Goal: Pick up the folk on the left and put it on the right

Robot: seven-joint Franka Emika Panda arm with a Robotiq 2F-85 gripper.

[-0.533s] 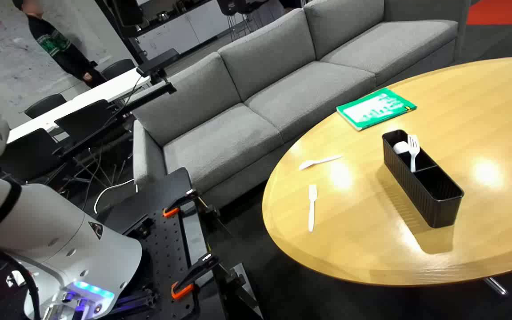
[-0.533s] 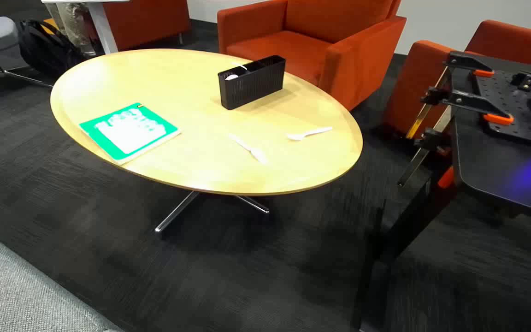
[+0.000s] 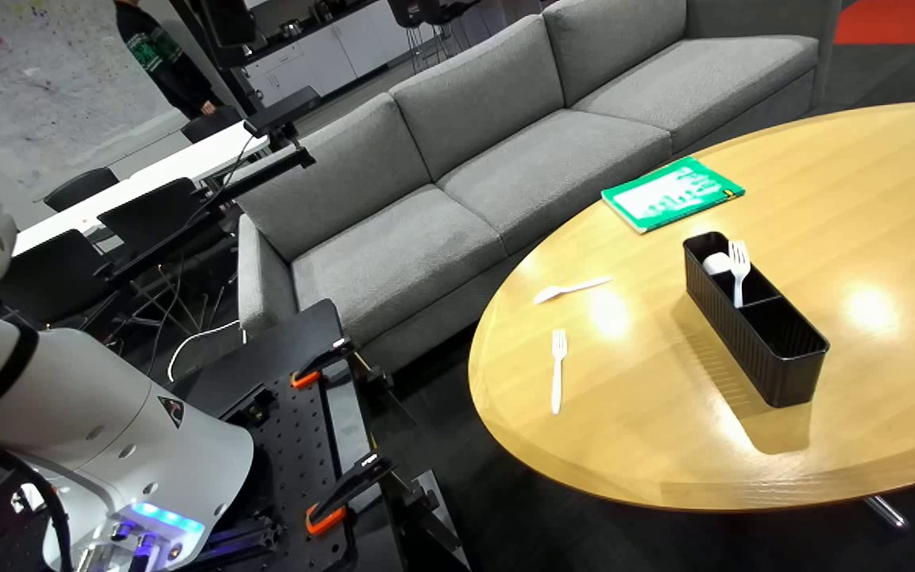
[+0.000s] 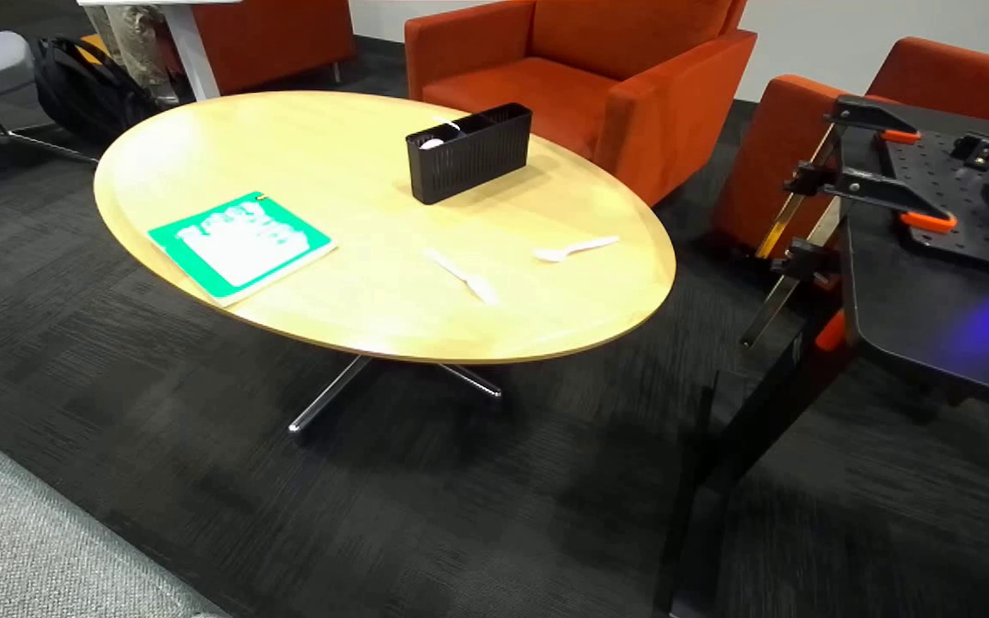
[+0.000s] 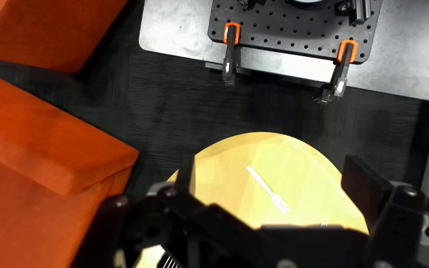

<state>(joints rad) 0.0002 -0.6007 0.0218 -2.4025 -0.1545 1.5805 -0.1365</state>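
Change vs earlier frame: person [image 3: 165, 65] at upper left of an exterior view now further right, head cut off by the top edge; dark knit sweater, green patterned band. White plastic fork [image 3: 557, 373], black tray [image 3: 731, 327], green-and-white book [image 3: 673, 193] and white robot arm [image 3: 120, 421] look the same as before.

The fork lies flat on the oval, light wood-grain desk [image 3: 632, 433], near its left end, tines toward the top of the frame. In the wrist view it shows diagonally at centre, in the gap between the jaws. Jaws wide apart, blocky dark fingers [image 5: 186, 173], holding nothing.

Slim white utensil [image 3: 573, 290] just above the fork, apart from it; head type too blurred to tell. Tray is long, rounded corners, ribbed sides, divider inside; upper compartment has a second fork [image 3: 739, 270], tines up, plus a round-headed utensil [image 3: 716, 263], both white. Book flat near desk's upper edge.

Grey woven-fabric sofa [image 3: 473, 183] across the top; smooth orange-red armchair [image 4: 537, 103], top of an exterior view. Black perforated plate [image 5: 289, 37], top of wrist view, orange-tipped clamps [image 5: 230, 56] on its edge.
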